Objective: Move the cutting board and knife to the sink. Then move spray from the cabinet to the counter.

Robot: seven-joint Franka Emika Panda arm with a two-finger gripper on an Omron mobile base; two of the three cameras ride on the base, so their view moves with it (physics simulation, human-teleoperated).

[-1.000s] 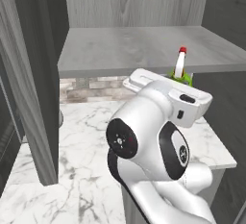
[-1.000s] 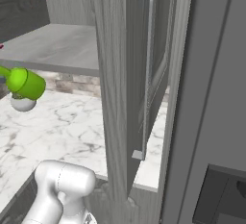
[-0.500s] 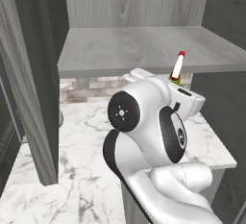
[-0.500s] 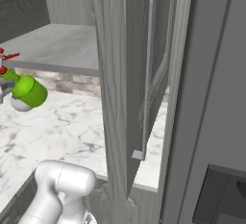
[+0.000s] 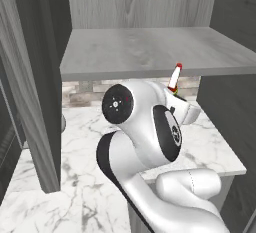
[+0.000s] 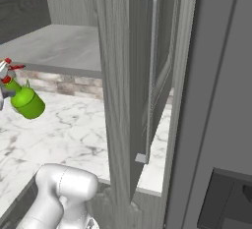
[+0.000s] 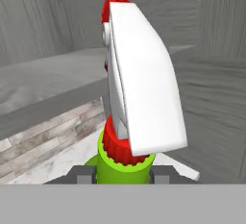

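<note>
Hand view: the spray bottle sits squeezed between both fingers — gripped at its green neck. Right base view shows it tilted above the counter.

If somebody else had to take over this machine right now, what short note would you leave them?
End effector: shut on the spray bottle, gripping it at the neck.
Spray bottle: tilted, in the air above the marble counter, in front of and below the cabinet shelf.
Done: bottle is off the shelf.
Left: lower it, stand it on the counter, let go.
Cutting board and knife: can't be checked from these pictures.
</note>
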